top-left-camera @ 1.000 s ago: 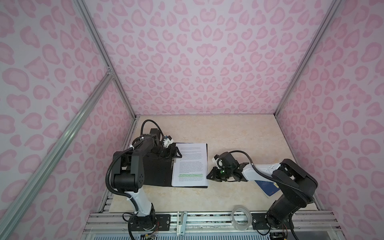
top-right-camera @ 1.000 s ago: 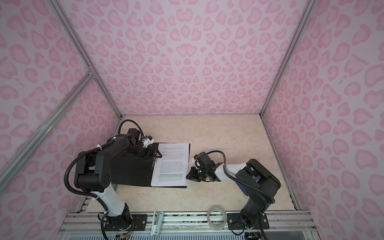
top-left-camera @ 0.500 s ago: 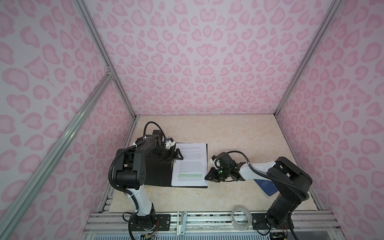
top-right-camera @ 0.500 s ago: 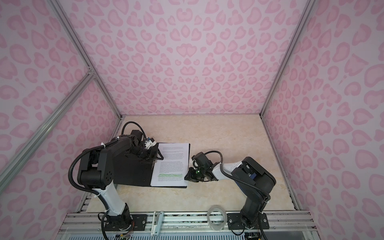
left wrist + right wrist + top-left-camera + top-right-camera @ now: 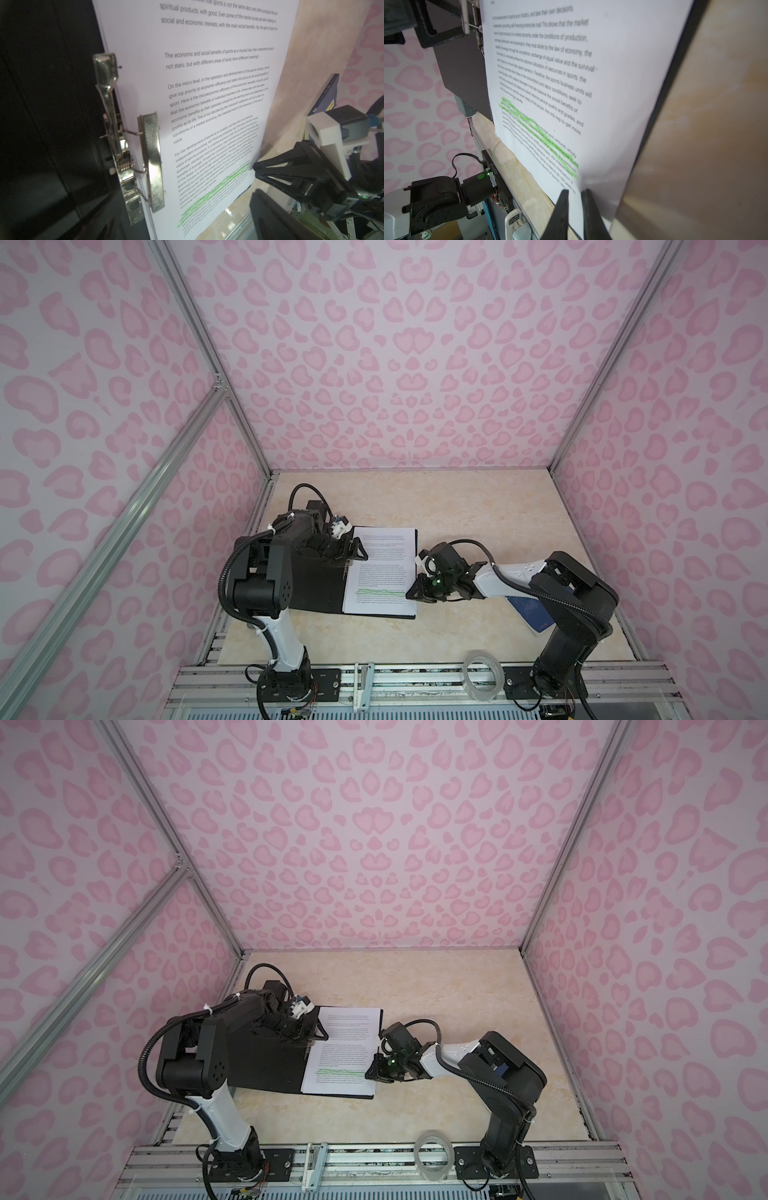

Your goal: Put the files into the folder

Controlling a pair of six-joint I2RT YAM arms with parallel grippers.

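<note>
Right now your files (image 5: 380,568), white paper sheets printed with black text and a few green highlighted lines, lie flat on the right half of the open folder (image 5: 320,589), which is black inside and spread on the beige bench (image 5: 478,510). Their long axis runs from the near side of the bench to the far side, parallel to the metal spine clip (image 5: 151,162). The clip's bar sits over their left margin; whether it presses down you cannot tell. Your right gripper (image 5: 575,193) meets the opposite long edge, level with the green lines, jaws nearly together and seemingly pinching that edge. Your left gripper (image 5: 353,549), spread wide and holding nothing, hovers by the far end of the spine, so it is nearer the clip. Any clamping probably falls to it, while the right steadies the files.
</note>
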